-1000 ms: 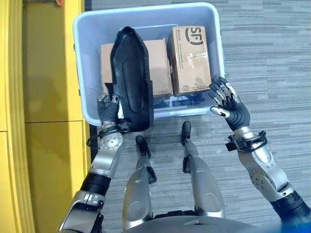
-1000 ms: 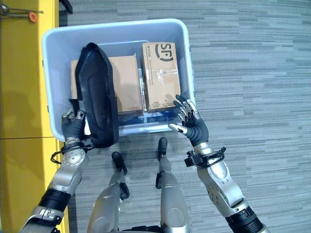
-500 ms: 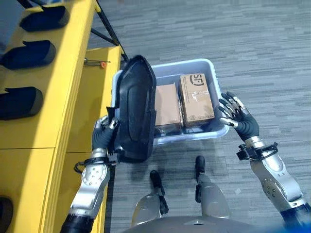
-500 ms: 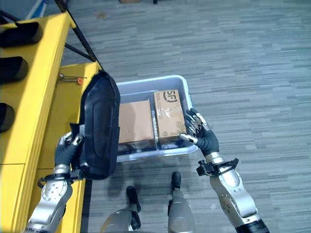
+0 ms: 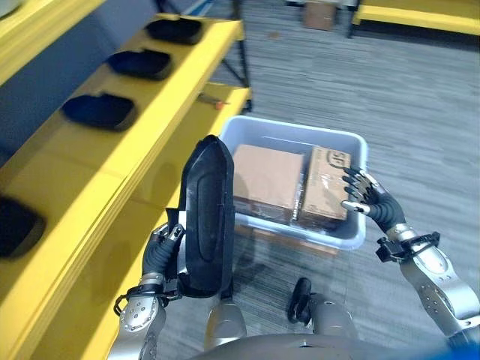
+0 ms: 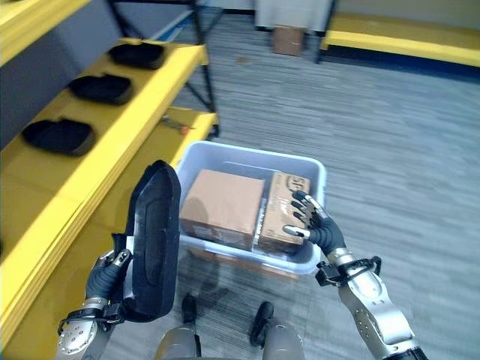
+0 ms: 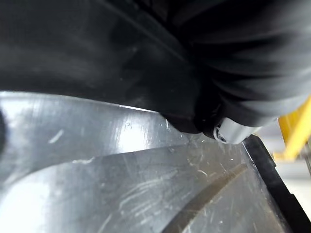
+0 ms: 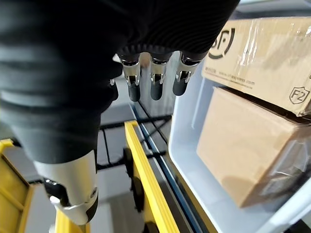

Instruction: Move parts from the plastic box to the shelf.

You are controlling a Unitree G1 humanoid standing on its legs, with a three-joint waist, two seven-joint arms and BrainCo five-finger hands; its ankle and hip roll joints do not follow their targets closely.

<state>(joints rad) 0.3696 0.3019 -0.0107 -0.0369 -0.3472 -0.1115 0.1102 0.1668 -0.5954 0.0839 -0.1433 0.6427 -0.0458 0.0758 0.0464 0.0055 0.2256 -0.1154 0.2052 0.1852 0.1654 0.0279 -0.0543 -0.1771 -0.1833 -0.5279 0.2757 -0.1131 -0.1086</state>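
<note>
A long black moulded part stands upright beside the yellow shelf, held clear of the box; its scratched surface shows close up in the left wrist view. My left hand is shut on its left edge. The pale blue plastic box sits on a brown support with two cardboard cartons inside. My right hand hovers open over the box's near right corner, fingers relaxed and holding nothing.
Several black parts lie in a row on the yellow shelf's upper level. A lower yellow shelf board runs next to the box. Another yellow rack and a small carton stand far back on the grey carpet.
The camera has tilted up, bringing the shelf into view. My left hand has lifted the black part higher and nearer the shelf. The right hand stays over the box's corner.
</note>
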